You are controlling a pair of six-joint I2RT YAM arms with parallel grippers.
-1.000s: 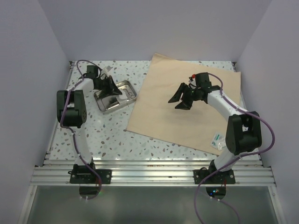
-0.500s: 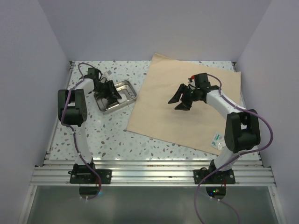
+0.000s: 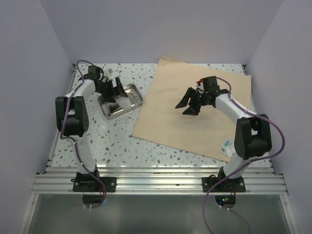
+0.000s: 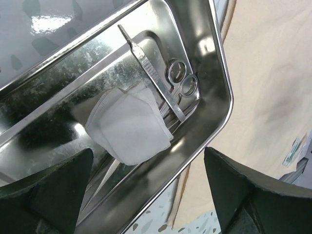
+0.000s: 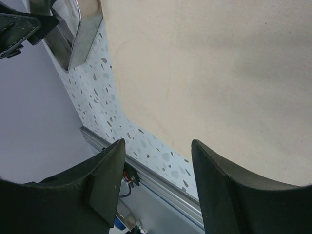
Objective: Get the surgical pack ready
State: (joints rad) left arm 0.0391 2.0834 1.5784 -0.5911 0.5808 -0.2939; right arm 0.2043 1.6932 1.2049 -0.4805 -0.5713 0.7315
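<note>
Here the worktop (image 3: pixel 97 141) carries the tan wrap sheet (image 3: pixel 165 122) flat at right, seemingly ready for loading; the metal tray (image 3: pixel 138 95) sits left of it. The left pincer (image 3: pixel 114 93) gapes empty above the tray, the right pincer (image 3: pixel 189 106) likewise over the sheet. Folded gauze (image 4: pixel 131 129) lies in the tray.

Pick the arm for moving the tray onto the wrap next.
Left, probably. The left gripper hangs open right over the tray, which holds the gauze. The right gripper hovers open over the middle of the wrap, well away from the tray.
</note>
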